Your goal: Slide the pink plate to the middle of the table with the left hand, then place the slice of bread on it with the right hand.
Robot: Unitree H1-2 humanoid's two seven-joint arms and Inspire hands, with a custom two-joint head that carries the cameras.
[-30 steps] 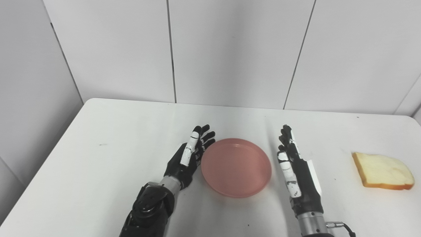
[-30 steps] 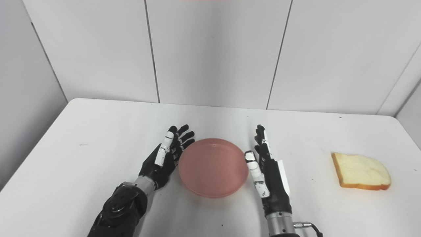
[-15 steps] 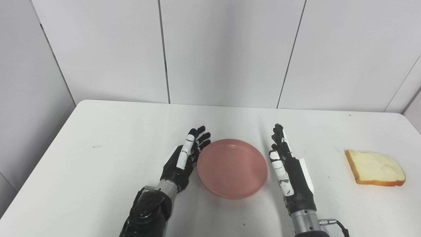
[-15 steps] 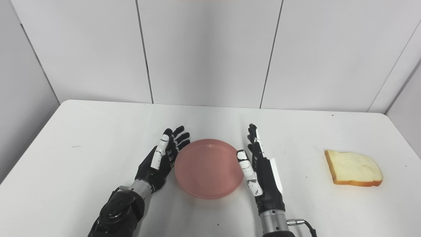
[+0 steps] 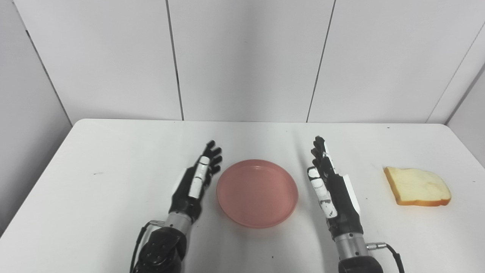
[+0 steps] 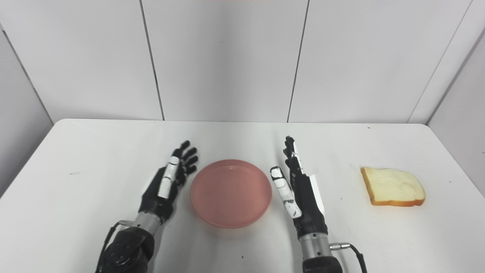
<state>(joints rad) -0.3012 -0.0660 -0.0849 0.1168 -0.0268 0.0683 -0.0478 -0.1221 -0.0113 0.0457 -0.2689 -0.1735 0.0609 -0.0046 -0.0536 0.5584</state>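
The pink plate (image 5: pixel 257 192) sat flat at the lower centre of the frame, about midway across the white table (image 5: pixel 113 151). The left hand (image 5: pixel 195 181) stood just beside its left rim with a thin gap between them, fingers spread, grasping nothing. The right hand (image 5: pixel 331 189) stood edge-up near the plate's right rim, also released and empty. The slice of bread (image 5: pixel 416 186) lay flat at the right of the frame, well apart from both plate and hand. I judged the sliding step as good as done and the bread step not yet begun. Next, the right hand would need to travel right, close over the slice gently, lift it, and carry it above the plate.
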